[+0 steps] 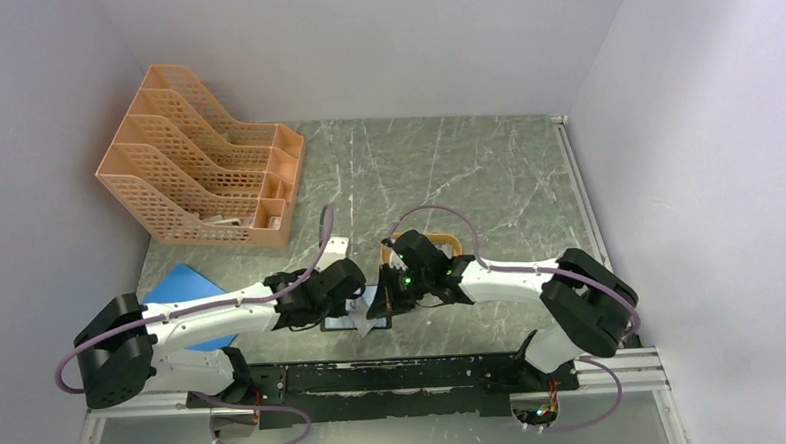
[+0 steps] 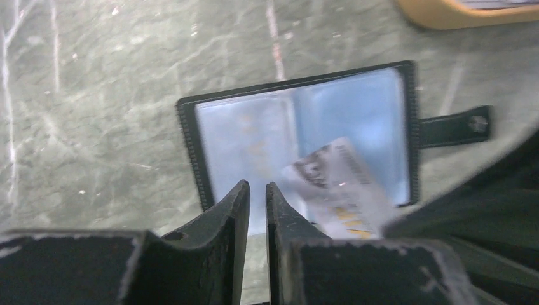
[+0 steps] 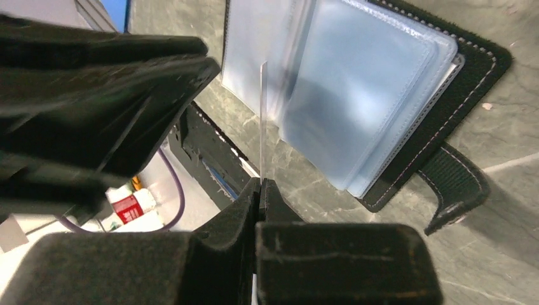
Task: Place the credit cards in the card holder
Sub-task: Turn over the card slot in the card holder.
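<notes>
On the table [image 1: 487,178] between both arms lies the holder [image 2: 254,140], opened flat with its clear pockets up. 1 card [image 2: 340,190] is pinched by its near edge in the right gripper [image 3: 260,183] and stands tilted over the pockets. It is likely light, stiff and slick, so it wants a firm edge grip. The pockets look floppy. The left gripper [image 2: 256,194] hovers low at the holder's near edge, jaws narrowly apart, holding nothing.

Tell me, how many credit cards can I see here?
1: the credit card is pinched in the right gripper, tilted over the open card holder. More may lie hidden in the orange tray beyond it.
</notes>
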